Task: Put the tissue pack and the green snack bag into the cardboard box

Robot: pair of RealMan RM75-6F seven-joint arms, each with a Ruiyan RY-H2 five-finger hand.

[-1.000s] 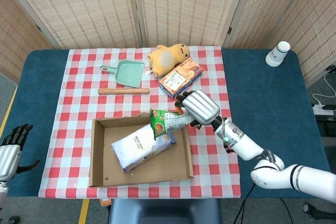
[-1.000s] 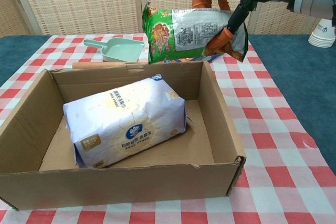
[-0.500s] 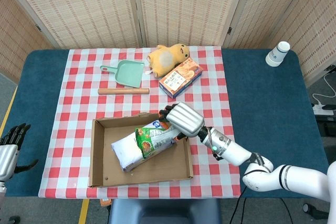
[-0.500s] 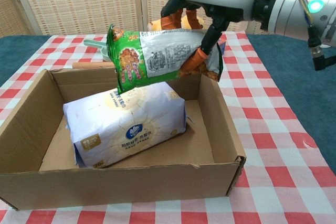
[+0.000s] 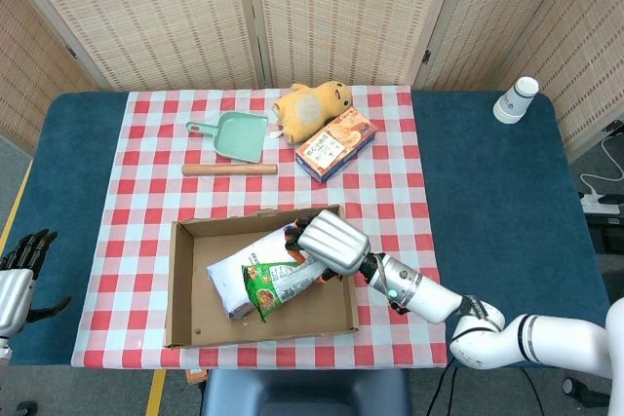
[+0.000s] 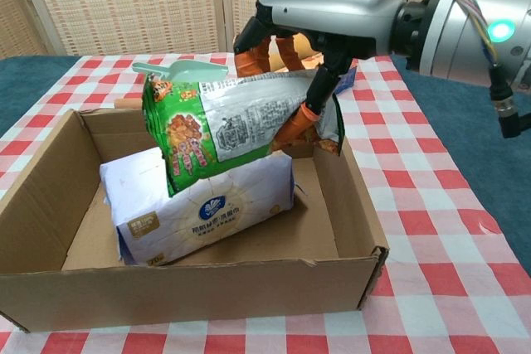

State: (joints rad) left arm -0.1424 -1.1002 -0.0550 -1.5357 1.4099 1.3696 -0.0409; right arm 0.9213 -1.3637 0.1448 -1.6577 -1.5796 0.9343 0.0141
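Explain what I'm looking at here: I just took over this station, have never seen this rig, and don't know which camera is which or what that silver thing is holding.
One picture looks down from the robot's head, the other looks forward from its chest. The silver thing is the robot's right hand, a fingered hand on a jointed arm. It grips the green snack bag over the open cardboard box. The tissue pack already lies inside the box. The left hand rests idle at the table's edge, holding nothing. Further back on the checked cloth lie a green dustpan, a wooden rolling pin, a plush toy and an orange snack box. A white cup stands at the far corner.
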